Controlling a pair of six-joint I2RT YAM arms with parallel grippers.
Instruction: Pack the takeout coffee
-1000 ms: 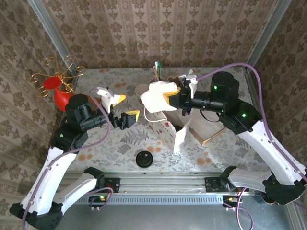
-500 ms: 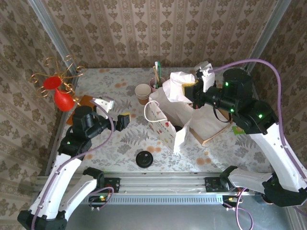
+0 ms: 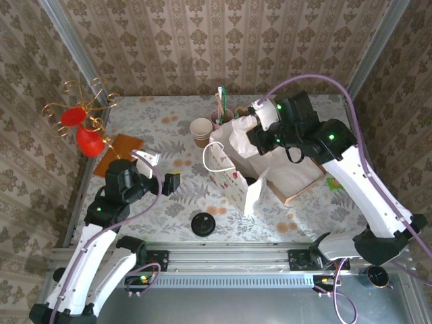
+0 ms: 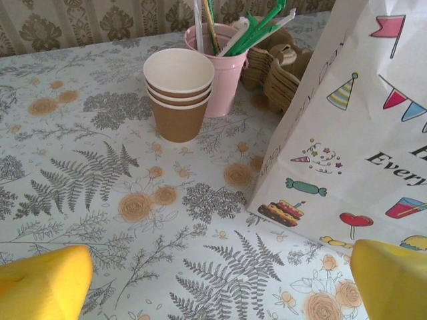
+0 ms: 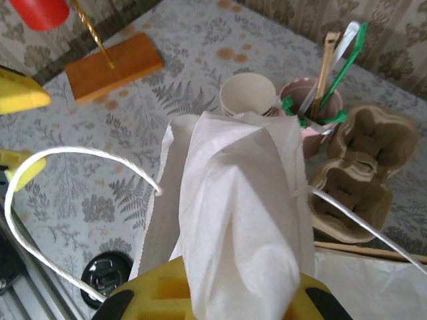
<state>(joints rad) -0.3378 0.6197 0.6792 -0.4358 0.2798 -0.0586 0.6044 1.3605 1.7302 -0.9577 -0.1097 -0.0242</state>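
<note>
The takeout coffee is hidden. A white paper bag (image 3: 233, 172) with party prints stands mid-table. A separate crumpled white paper is pinched in my right gripper (image 3: 251, 135), which is shut on it from above. In the right wrist view the white paper (image 5: 233, 200) bunches up between the yellow fingers of that gripper (image 5: 233, 293), and a cord handle loops off to the left. My left gripper (image 3: 162, 172) hangs open and holds nothing, left of the bag. Its yellow fingertips (image 4: 43, 283) frame bare tablecloth beside the bag's printed side (image 4: 353, 133).
Behind the bag stand stacked lidless beige cups (image 3: 201, 131), a pink bucket of stirrers (image 3: 221, 115) and a cardboard cup carrier (image 5: 357, 173). A lone black lid (image 3: 202, 223) lies near the front edge. A red ornament on a wooden block (image 3: 84, 135) stands far left.
My left gripper has drawn back to the left, away from the bag, and stays open. My right gripper has carried the crumpled paper slightly to the right and down.
</note>
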